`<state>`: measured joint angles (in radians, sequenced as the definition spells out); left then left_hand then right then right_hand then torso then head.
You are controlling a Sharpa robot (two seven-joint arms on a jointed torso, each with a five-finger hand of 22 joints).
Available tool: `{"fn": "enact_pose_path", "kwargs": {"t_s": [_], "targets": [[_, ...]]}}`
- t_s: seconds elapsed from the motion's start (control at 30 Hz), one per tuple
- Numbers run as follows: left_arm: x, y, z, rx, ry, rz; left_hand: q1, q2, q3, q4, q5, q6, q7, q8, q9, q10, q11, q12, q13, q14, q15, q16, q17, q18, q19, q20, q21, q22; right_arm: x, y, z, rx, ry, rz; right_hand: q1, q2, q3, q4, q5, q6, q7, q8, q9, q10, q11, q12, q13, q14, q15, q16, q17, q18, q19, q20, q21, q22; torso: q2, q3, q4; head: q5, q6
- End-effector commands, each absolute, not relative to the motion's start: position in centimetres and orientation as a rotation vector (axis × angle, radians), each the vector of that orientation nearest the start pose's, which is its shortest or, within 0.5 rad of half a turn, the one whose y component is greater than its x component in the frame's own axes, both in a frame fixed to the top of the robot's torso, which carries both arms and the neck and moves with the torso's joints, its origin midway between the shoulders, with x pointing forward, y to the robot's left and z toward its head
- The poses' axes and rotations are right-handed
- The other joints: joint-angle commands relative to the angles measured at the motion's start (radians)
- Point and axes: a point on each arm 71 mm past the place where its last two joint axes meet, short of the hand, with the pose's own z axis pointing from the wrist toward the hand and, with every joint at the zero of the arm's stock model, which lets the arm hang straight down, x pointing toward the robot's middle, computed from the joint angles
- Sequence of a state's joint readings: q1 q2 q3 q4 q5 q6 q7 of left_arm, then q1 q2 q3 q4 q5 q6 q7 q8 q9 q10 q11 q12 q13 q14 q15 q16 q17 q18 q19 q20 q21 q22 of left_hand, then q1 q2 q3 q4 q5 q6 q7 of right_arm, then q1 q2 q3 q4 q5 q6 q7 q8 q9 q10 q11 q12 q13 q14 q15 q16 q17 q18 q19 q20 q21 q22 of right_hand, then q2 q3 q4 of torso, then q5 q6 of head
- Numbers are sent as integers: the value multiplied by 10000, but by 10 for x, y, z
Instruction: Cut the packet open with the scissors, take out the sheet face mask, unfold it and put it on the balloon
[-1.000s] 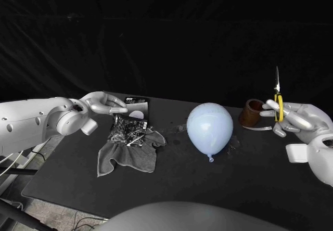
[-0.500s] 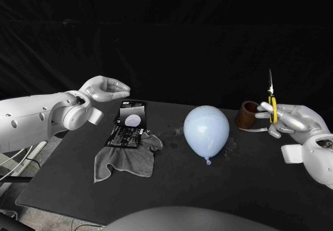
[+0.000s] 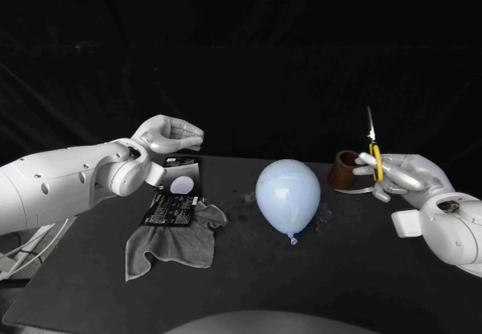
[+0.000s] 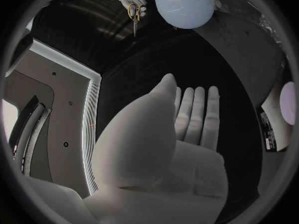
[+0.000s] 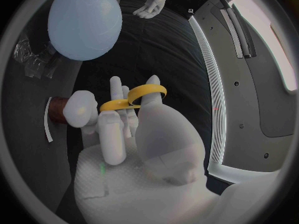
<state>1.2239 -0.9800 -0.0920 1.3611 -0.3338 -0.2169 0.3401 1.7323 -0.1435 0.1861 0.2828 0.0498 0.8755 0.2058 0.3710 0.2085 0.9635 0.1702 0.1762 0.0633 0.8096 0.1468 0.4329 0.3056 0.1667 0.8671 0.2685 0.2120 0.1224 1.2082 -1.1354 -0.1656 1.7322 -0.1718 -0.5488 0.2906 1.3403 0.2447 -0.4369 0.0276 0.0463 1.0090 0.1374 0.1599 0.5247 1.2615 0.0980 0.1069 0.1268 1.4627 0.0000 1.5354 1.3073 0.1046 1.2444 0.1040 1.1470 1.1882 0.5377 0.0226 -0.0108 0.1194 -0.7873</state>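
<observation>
Packet is lying seemingly uncut; we are gripping the scissors in our right hand, left hand hovering empty, loosely cupped; cutting is not yet begun.

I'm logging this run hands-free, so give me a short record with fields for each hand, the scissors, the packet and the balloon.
Left hand: hovers above the black table, holds nothing
Right hand: grips yellow-handled scissors, blades pointing up
Black face-mask packet: flat on the table, lower end on crumpled grey cloth, no hand on it
Pale blue balloon: lies mid-table, bare, knot toward the robot
Brown cylindrical holder: stands between balloon and right hand
</observation>
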Motion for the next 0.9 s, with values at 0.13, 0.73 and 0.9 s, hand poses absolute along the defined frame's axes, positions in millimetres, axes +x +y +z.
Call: {"fn": "enact_pose_path", "kwargs": {"t_s": [0.13, 0.73, 0.9], "targets": [[507, 290, -188, -8306, 15189, -12937, -405, -87, 170, 48, -11, 168, 8, -165, -71, 411, -52, -125, 13, 728, -173, 91, -16, 172, 548, -175, 335, 109, 426, -292, -204, 10078, 15597, 11044, 663, 488, -170, -133, 30, 25, -9, 21, 9, 349, -311, -38, 6, 669, -26, 26, 748, 134, -61, 4, -41, 7, -7, -5, 0, -967, 580], [542, 268, -169, -9362, 15450, -14007, -2030, 92, 118, 73, -8, 257, -40, -473, -165, 1489, -236, -410, 16, 1712, -406, -241, -130, 177, 650, -165, 173, -129, 468, -280, -174, 2877, 17920, 7695, 1136, 473, 16, -376, 26, 126, -41, -34, 15, 453, -336, -215, -9, 713, -38, 36, 894, 65, 152, -10, 230, 236, -7, -4, 17, -2195, 1548], [554, 270, -155, -9135, 15501, -13937, -2379, 85, 28, 87, -9, 248, -8, -540, -179, 1593, -220, -522, 18, 1773, -385, -431, -189, 179, 687, -159, 111, -204, 485, -269, -160, 1211, 17750, 6638, 1091, 456, -59, -329, 25, 168, -46, -32, 19, 503, -340, -228, -6, 729, -35, 47, 951, 37, 250, -18, 333, 328, 4, 6, 17, -2210, 1578]]}}
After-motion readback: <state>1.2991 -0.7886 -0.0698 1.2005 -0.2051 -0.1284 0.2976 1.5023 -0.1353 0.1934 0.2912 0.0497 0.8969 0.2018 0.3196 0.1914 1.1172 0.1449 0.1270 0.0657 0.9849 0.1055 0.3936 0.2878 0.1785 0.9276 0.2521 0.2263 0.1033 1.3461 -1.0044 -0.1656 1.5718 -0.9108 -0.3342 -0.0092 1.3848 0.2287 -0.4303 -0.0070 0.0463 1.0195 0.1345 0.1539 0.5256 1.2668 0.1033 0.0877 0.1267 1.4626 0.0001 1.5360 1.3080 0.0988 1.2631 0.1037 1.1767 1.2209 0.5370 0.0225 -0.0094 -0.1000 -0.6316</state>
